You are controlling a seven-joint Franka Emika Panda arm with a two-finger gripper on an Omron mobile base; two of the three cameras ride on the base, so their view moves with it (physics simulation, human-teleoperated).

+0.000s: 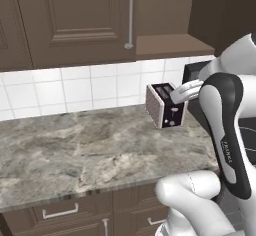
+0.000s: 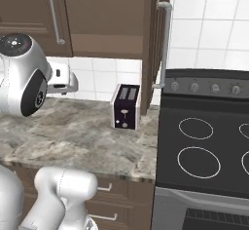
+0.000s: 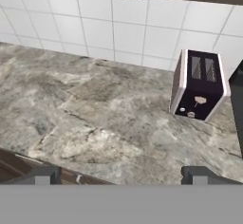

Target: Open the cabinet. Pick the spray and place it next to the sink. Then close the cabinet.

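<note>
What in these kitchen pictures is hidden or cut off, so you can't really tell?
- Cabinet inside: doors on the left shut, so contents hidden.
- Toaster: right side behind the arm in the left base view.
- Stovetop: right burners cut off in the right base view.
- Pincer: only the tips show; the rest is cut off.

kitchen | stone counter [image 1: 75, 150] | toaster [image 2: 126, 106] | stovetop [image 2: 204, 146] | tiled wall [image 3: 118, 28]

The arm [image 1: 225, 130] is glossy white with rounded, swollen segments and a broad black band running along one link, printed with small pale lettering. A round joint cap [image 2: 18, 41] is dark grey with small pale markings at its centre. The gripper [image 3: 121, 174] ends in two small, blocky dark grey fingers [image 3: 40, 174] with flat tops.
</note>
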